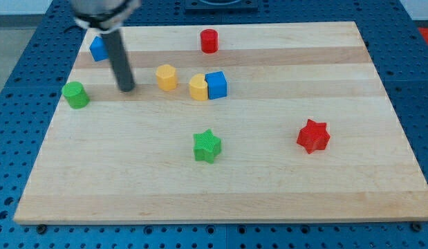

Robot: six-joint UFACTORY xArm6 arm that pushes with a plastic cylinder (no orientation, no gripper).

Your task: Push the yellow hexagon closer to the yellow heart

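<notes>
On the wooden bench [269,180], toward the view's upper left, my tip [126,88] rests on the surface at the end of the straight dark rod. No jaws exist on this arm, so nothing is clenched, released or grasped; the rod ends bare.

Just to the view's right of my tip, with a narrow strip of bare wood between, sits the yellow hexagon [166,77]. It is a squat, upright block with a flat top, bright yellow, its faceted sides catching the light. Further right of it, near but apart, lies the yellow heart [198,88], which touches the blue cube [216,84] on its right side. Nothing lies in the gap between hexagon and heart.

To the view's left of my tip, and slightly lower, stands the green cylinder [75,95]. Above my tip, partly hidden behind the rod, is a second blue block [97,48]; its shape cannot be told. The red cylinder [209,41] stands near the view's top, well right of my tip. The green star [207,146] and the red star [313,135] lie well apart, lower and to the right.
</notes>
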